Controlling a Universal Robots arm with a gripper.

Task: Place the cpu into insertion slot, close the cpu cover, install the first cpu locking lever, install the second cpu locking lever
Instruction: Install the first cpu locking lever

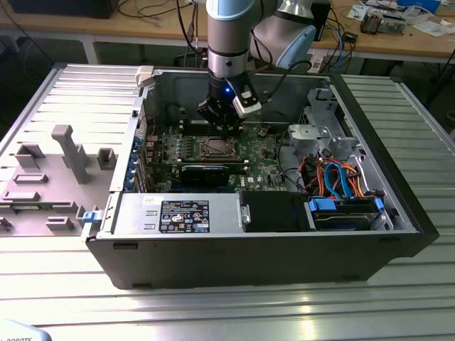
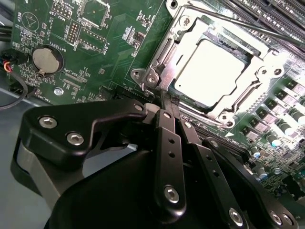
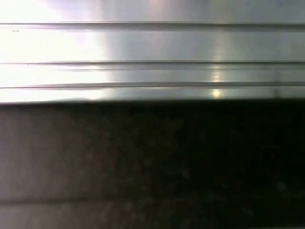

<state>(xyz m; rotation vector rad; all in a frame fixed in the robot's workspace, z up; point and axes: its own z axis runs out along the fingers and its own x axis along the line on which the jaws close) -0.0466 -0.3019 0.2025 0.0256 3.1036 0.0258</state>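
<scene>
Silver-grey metal top of the cpu (image 2: 215, 67) shows seated in the insertion slot (image 2: 183, 28) on the green board (image 2: 114, 57), second wrist view. Cpu cover (image 2: 259, 78) lies flat around the chip, its window framing the metal top. A thin lever rod (image 2: 248, 26) runs along the far side of the socket frame.

Gripper (image 2: 164, 98): black fingers (image 2: 170, 143) drawn together to a narrow point, tips at the corner of the socket frame beside a screw; nothing seen between them. Whether the tips touch the frame, cannot tell.

Writing: white print on the board near the round coin battery (image 2: 46, 59), too small to note reliably. Exterior view shows a black-and-white label (image 1: 185, 215) on the grey box at the front of the case; text unreadable.

Exterior view gives the setting: open black computer case (image 1: 398, 227) on a ribbed metal table (image 1: 227, 312), arm reaching down with gripper (image 1: 226, 128) just above the socket (image 1: 213, 148); blue and orange cables (image 1: 338, 177) to the exterior view's right.

First wrist view: blurred bright metal ridges (image 3: 152, 62) over a dark band.
</scene>
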